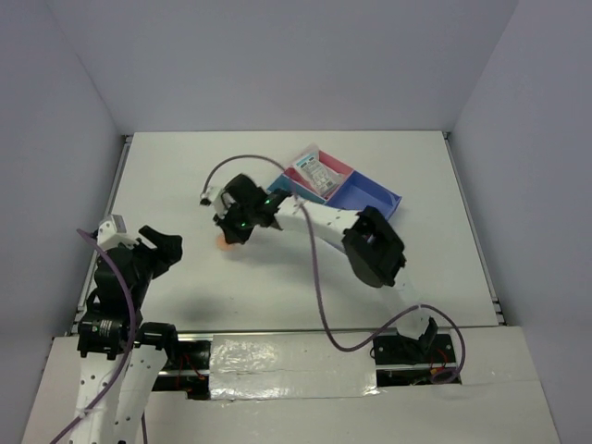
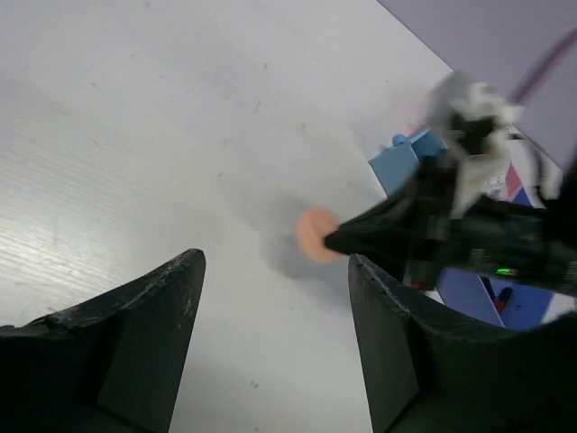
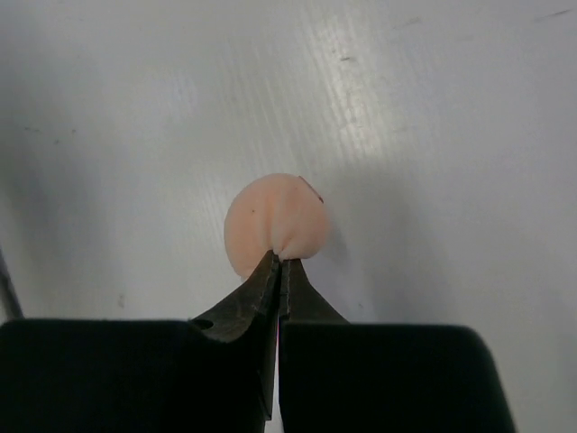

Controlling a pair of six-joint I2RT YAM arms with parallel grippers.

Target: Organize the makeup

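Where the peach disc [image 3: 275, 212] is: held above the bare white table [image 1: 185, 166], left of the tray and well apart from it. Its near edge is puckered at the point of the pinch.
Right arm: the right gripper [image 3: 281, 260] has its jaws drawn together, with the tips clamped on the near edge of the peach disc. The disc is clear of the surface.
Right arm, reach: stretched from its base at the near right across to the middle of the table, passing in front of the tray.
Left arm: the left gripper [image 2: 275, 271] has its jaws standing wide apart with nothing between them. It is held over the left side of the table, facing the disc and well apart from it.
Tray: the blue tray [image 1: 395, 203] sits at an angle, right of centre and toward the far side. The pink compartment [image 1: 340, 168] is on its left and the light-blue compartment [image 1: 370, 196] on its right.
Packet: one white packet [image 1: 313, 174] lies flat in the pink compartment.
Writing: the packet carries blue print in blocks and lines, too small to read.
Unidentified item: a dark shape with a red end [image 2: 501, 296] lies in the light-blue compartment, too blurred to name.
Indicator: a green light [image 1: 268, 197] is lit on the right wrist.
Cable: a purple cable [image 1: 319, 287] loops from the right wrist back toward the right base.
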